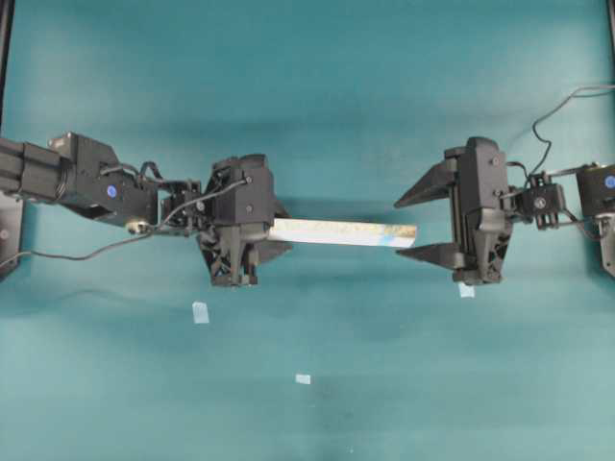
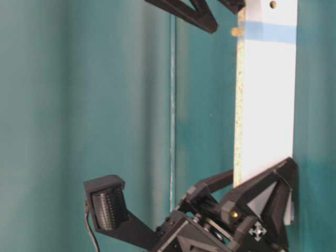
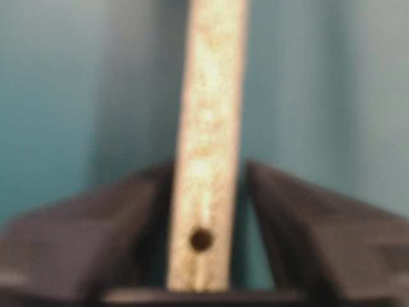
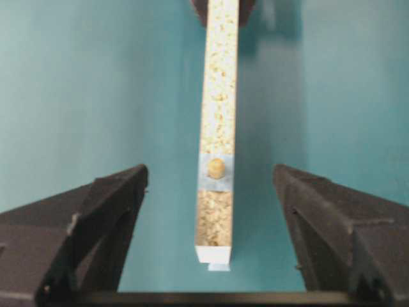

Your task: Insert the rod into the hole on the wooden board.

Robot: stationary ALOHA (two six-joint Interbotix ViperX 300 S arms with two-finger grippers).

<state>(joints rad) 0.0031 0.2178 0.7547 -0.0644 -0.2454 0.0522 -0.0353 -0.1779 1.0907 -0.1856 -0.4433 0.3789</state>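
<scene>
The wooden board (image 1: 341, 232) is a long, narrow strip with a smooth pale broad face and a speckled chipboard edge, crossed near one end by a light-blue band. The rod (image 4: 216, 168) — a short, cream-beige cylinder with a rounded end — sits plugged in the hole in that blue-banded part of the edge, its tip standing slightly proud; in the table-level view it pokes out sideways from the edge at the band. One board and one rod show. A second small dark hole (image 3: 201, 240) lies in the speckled edge near the plain end, and a further small hole shows on the broad face beyond the blue band. The left gripper (image 1: 237, 240), matte black plastic, has its jaws on either side of the plain end, with narrow gaps visible beside the edge in its wrist view, so a firm grip cannot be confirmed. The right gripper (image 1: 423, 223) has its wedge-shaped jaws spread wide, flanking the banded end without touching it. Three small pale tape squares lie on the plain teal bench (image 1: 307, 96) — two (image 1: 200, 312) in front of the board, one by the right gripper. Thin black cables trail along both arms.
</scene>
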